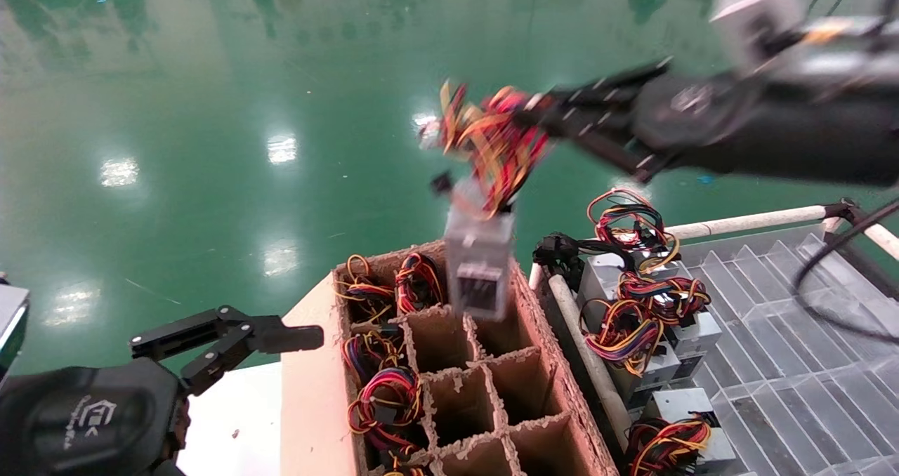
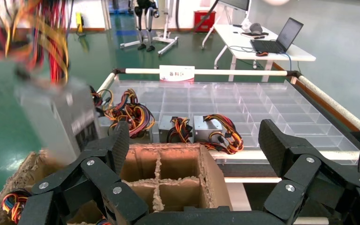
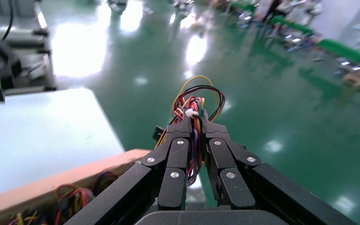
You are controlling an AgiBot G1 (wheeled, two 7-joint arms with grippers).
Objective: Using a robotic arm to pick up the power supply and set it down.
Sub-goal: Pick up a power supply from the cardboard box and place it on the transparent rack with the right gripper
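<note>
The power supply (image 1: 479, 265), a silver-grey box with a dark face, hangs in the air over the far end of the divided cardboard box (image 1: 312, 392). It dangles from its red, yellow and black wire bundle (image 1: 491, 139). The robotic arm (image 1: 772, 125) reaches in from the right, and my right gripper (image 1: 523, 114) is shut on those wires. In the right wrist view the wires (image 3: 198, 96) pass between the closed fingers of the right gripper (image 3: 194, 117). The left wrist view shows the hanging power supply (image 2: 58, 117) beside my left gripper (image 2: 194, 145), which is open and empty.
Several other power supplies (image 1: 632, 307) lie on the clear compartment tray (image 1: 772, 335) at the right. The box's left column holds more wire bundles (image 1: 383, 392). My left gripper (image 1: 281, 335) is parked low at the left over a white table (image 1: 232, 420). Beyond lies green floor.
</note>
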